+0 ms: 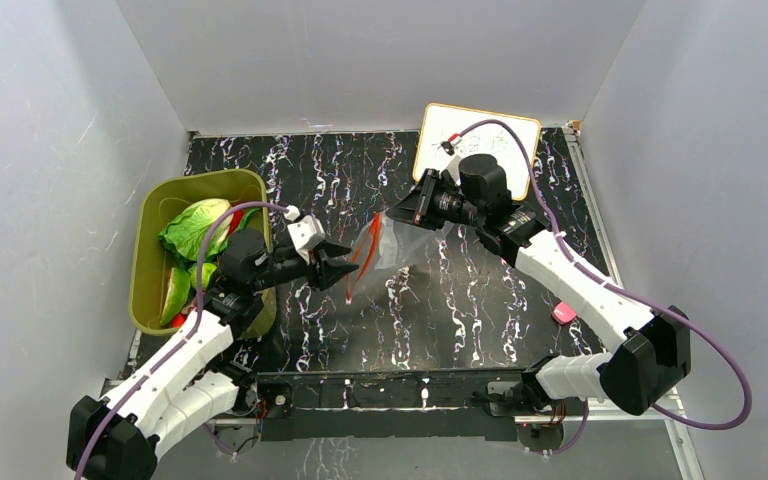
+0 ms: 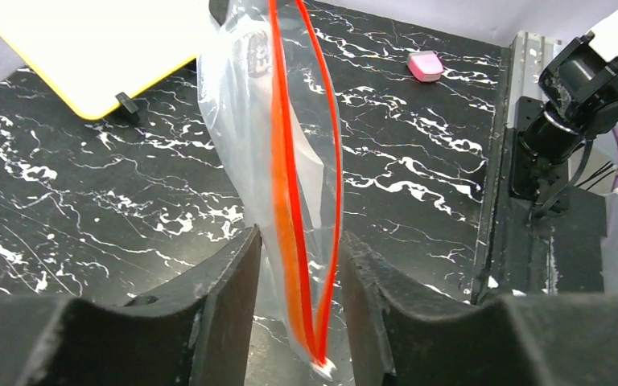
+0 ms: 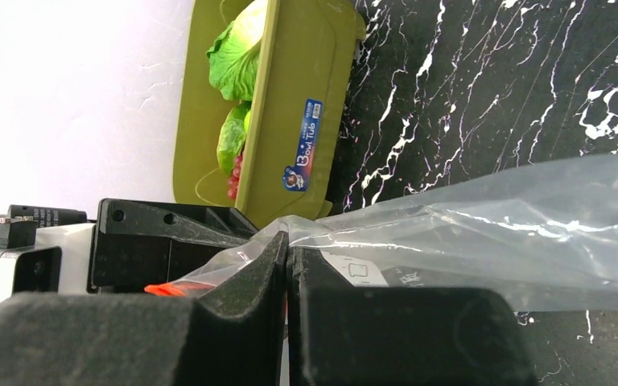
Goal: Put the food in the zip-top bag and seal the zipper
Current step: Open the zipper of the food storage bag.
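Note:
The clear zip-top bag (image 1: 400, 248) hangs stretched between my two grippers above the table. My right gripper (image 1: 392, 213) is shut on its far corner; in the right wrist view (image 3: 287, 257) the jaws pinch the clear film (image 3: 491, 225). My left gripper (image 1: 345, 272) is open, its jaws on either side of the red-orange zipper (image 2: 290, 201) near the bag's lower corner, with gaps on both sides. The two zipper strips are parted higher up. I see no food in the bag. Pale green cabbage (image 1: 195, 225) and other toy food lie in the olive basket (image 1: 142, 262).
A yellow-edged whiteboard (image 1: 505, 135) lies at the back right, under the right arm. A small pink object (image 1: 564, 312) sits on the table at the right. The basket (image 3: 290, 104) stands against the left wall. Grey walls enclose the black marbled table.

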Robot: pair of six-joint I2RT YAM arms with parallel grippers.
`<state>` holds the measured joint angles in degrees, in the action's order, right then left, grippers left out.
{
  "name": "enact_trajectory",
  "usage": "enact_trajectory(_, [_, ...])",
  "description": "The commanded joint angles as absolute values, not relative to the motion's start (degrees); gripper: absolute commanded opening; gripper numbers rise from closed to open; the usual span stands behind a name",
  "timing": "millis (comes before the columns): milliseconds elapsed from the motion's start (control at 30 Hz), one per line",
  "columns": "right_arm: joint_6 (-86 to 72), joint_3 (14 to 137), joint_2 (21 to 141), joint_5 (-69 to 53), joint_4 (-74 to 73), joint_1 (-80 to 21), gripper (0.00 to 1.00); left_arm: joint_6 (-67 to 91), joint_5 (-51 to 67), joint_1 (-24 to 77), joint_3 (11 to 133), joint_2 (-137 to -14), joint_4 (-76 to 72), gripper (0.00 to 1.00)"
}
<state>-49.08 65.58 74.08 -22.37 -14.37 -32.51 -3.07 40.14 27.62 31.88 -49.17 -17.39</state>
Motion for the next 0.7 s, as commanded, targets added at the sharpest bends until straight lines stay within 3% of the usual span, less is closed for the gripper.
enact_trajectory(0, [-48.0, 68.0, 72.6, -22.5, -12.7, -32.6, 0.00, -3.5, 41.1, 27.9, 32.2, -48.4, -17.9, 0.43])
enact_trajectory(67, [-48.4, 67.6, 72.1, -23.4, -11.9, -32.7, 0.00, -4.0, 40.9, 28.0, 32.6, -49.0, -17.7, 0.47])
enact_trajectory(567, [-51.9, 68.0, 72.3, -27.7, -10.1, -32.6, 0.00, -8.1, 31.7, 28.2, 31.7, -52.5, -19.6, 0.48])
enact_trajectory(667, [-51.9, 68.0, 72.1, -28.1, -9.9, -32.7, 0.00, -9.8, 28.8, 28.2, 31.5, -52.2, -19.6, 0.52])
